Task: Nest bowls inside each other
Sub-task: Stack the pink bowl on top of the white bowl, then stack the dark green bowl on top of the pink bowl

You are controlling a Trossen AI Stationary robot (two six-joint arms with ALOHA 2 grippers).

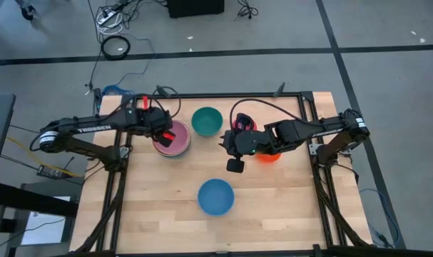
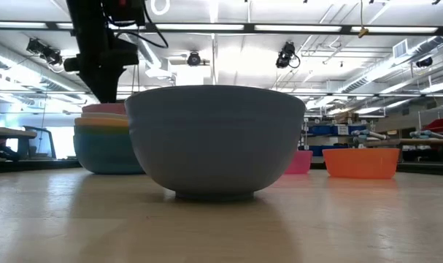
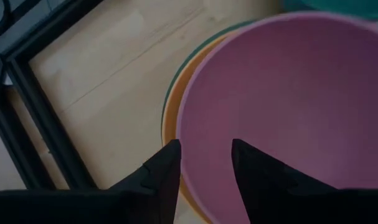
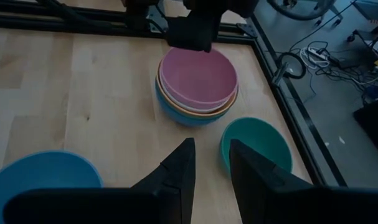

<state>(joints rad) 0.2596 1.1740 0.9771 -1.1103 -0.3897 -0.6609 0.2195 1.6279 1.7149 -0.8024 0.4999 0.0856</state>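
Seen from above, a wooden counter [image 1: 273,214] holds a pink-topped bowl stack [image 1: 172,140] at the left, a teal bowl [image 1: 207,121] beside it, a blue bowl [image 1: 216,197] nearer the front, and an orange bowl [image 1: 270,157] partly under the right arm. All bowls sit upright, mouths up. The low view adds a magenta bowl [image 2: 300,161], but the blue bowl blocks much of it. The left gripper [image 3: 204,163] hangs over the stack's rim, jaws apart, one on each side of the pink bowl's wall. The right gripper [image 4: 210,163] hovers mid-counter, jaws slightly apart and holding nothing.
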